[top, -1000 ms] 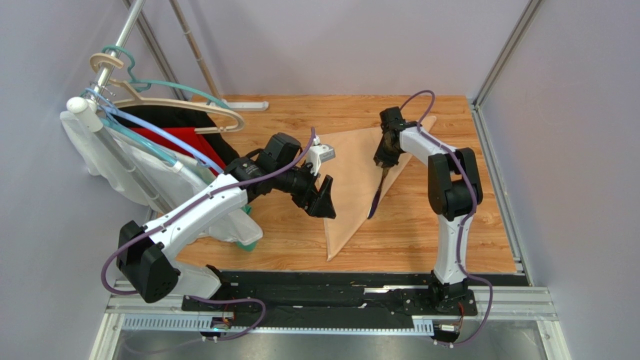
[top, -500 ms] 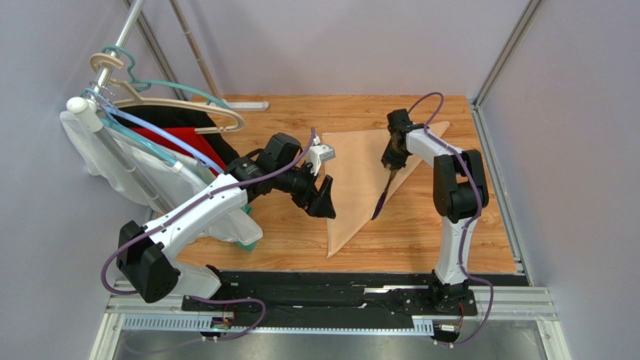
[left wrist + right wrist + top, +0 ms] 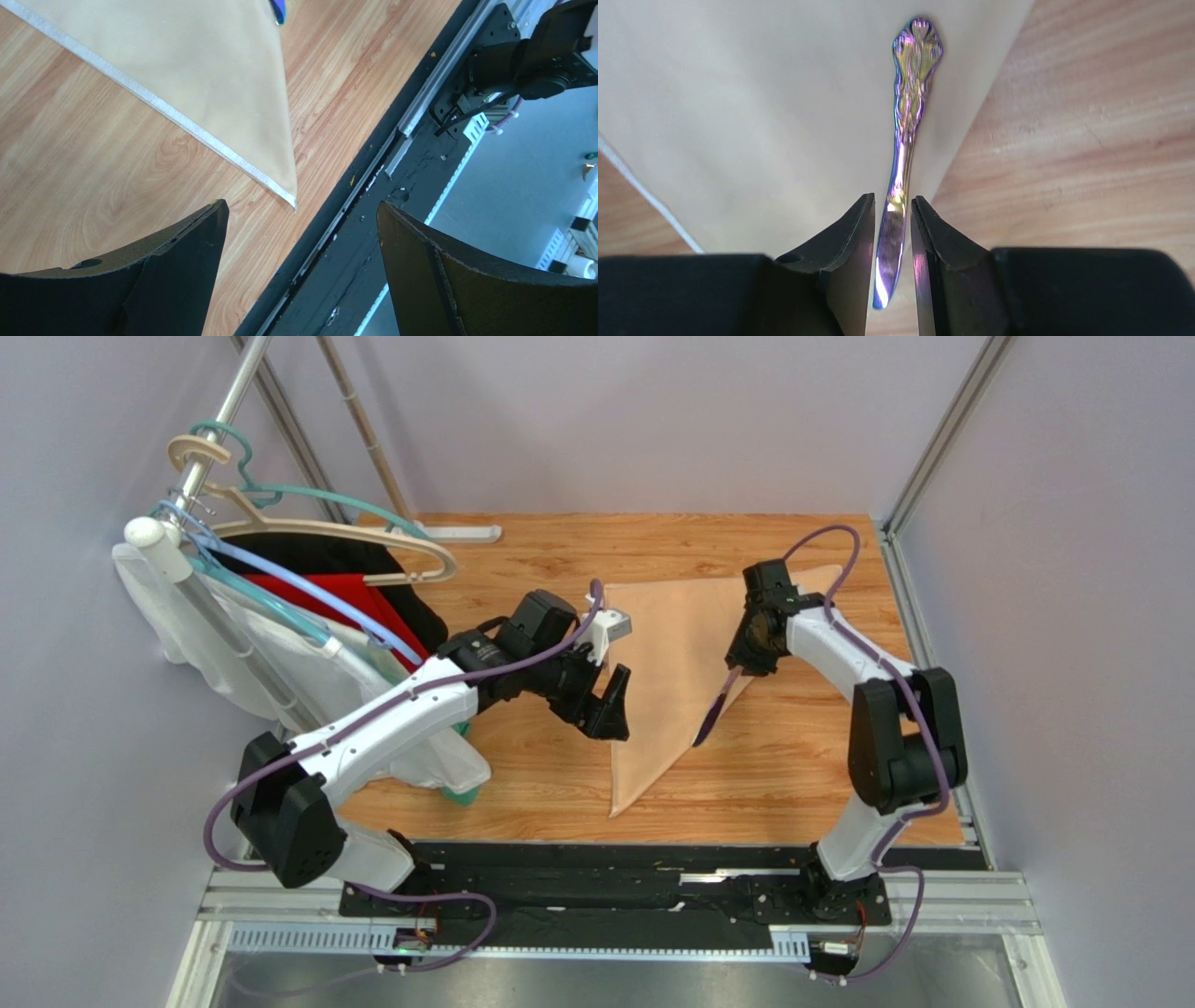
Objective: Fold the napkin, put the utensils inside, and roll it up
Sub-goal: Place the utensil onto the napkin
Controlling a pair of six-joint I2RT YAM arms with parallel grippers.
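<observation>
Napkin [image 3: 673,665], a pale peach cloth, lies flat on the wooden table [image 3: 533,756], already folded into a triangle. One corner points toward the robot and the long slanted edge runs off to the far right.

At far left, clothes on hangers [image 3: 302,609] crowd the table's edge, apart from the work.

The left arm stretches diagonally from its near-left base toward the middle, wrist bent downward. The left gripper [image 3: 612,717] hovers at the napkin's straight left edge, its fingers wide apart with nothing between them. Its wrist camera looks down past them at the stitched hem and the napkin's near tip. It seems parked there to pin or lift that edge once the cutlery is laid.

The right arm rises from its near-right base, elbow pushed out to the right, forearm reaching back leftward over the cloth. The right gripper [image 3: 739,661] is above a purple utensil [image 3: 713,711], iridescent, its flat end lying free below and the ornate handle pointing away from the fingers. The utensil lies on the napkin by its slanted right edge, set down on the cloth before rolling begins. No tan utensil is visible.
</observation>
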